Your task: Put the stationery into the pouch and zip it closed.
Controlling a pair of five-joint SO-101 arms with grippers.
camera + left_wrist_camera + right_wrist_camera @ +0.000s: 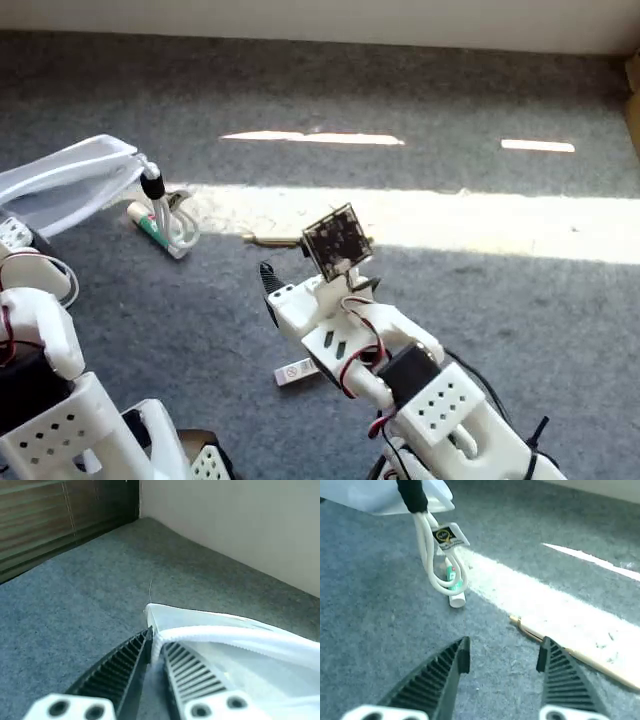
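A translucent white pouch (pixel 62 178) hangs lifted at the far left, and my left gripper (pixel 152 641) is shut on its zippered edge (pixel 210 632). From the pouch's black zip pull (pixel 152 184) a white cord loop (pixel 436 562) with a small tag (pixel 449 536) dangles above the carpet. Just behind the loop lies a white and green tube (pixel 148 226) (pixel 453 586). A beige pen (pixel 275 240) (pixel 570 651) lies in the sunlit strip. My right gripper (pixel 502 655) (pixel 266 274) hovers open over bare carpet between the tube and the pen, touching neither.
A small white flat item (pixel 298 372) lies on the grey carpet (pixel 480 300) beside the right arm's body. A bright band of sunlight crosses the middle. A wall runs along the far side, and the carpet to the right is open.
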